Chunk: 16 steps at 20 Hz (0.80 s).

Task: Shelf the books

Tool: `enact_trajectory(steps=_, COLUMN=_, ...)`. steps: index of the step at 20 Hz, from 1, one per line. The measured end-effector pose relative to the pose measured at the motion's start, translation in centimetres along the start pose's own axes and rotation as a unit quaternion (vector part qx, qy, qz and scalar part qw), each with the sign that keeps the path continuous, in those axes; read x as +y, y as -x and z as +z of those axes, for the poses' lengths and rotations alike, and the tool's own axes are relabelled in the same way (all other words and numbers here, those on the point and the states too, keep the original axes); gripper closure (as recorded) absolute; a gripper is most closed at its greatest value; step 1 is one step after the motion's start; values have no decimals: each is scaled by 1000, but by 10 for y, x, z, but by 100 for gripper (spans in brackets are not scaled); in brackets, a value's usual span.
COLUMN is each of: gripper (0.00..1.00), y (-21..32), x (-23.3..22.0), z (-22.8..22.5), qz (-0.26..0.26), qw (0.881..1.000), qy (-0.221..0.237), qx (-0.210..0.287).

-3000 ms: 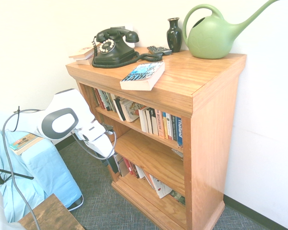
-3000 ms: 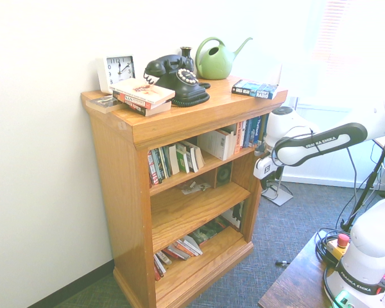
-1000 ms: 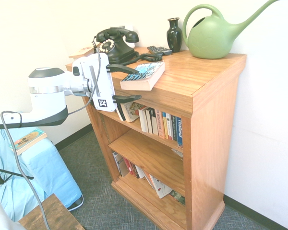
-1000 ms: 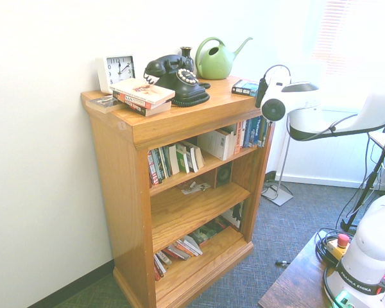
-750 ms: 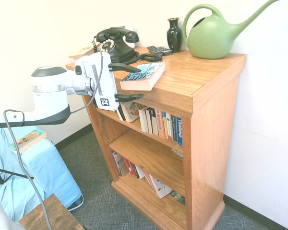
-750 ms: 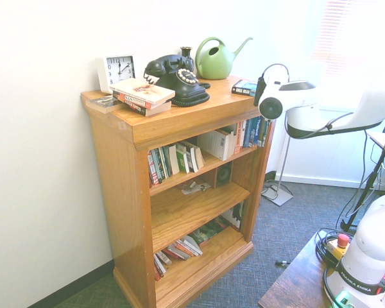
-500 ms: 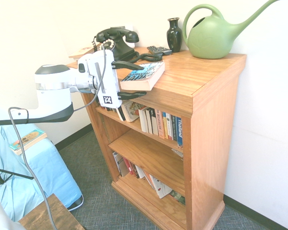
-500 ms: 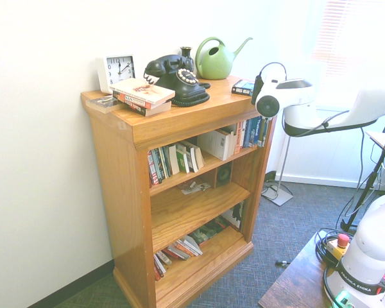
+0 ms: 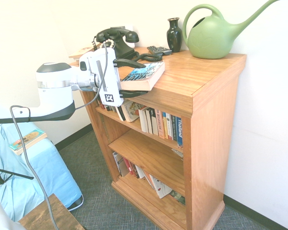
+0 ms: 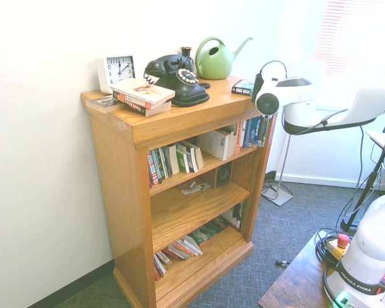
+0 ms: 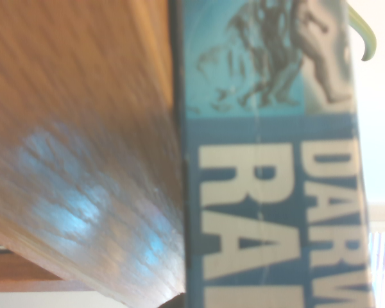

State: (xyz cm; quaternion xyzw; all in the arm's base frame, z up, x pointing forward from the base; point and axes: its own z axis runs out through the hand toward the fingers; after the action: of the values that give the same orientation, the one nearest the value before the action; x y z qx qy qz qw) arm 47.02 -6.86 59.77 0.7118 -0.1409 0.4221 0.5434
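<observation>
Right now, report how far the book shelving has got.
Done: upper and bottom tiers already hold rows of books. In hand: the open end effector straddles the blue paperback and the bookcase top's front edge, not yet closed. Left: shelving that paperback and the stack beside the telephone.

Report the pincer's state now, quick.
Pincer: open, one finger above and one below the blue book on the shelf top; not yet closed on it.

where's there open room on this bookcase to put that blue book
The middle tier is mostly bare wood, with only small items at one end. The bookcase top has bare wood between the blue book and the green watering can. The upper tier is crowded with upright books; the bottom tier holds leaning ones.
</observation>
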Motion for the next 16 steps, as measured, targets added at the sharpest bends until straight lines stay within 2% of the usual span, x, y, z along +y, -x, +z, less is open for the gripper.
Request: enact_trajectory(steps=16, gripper=100, y=5, x=-7, z=-3, qz=-7, qw=1000, qy=-6, qx=-1)
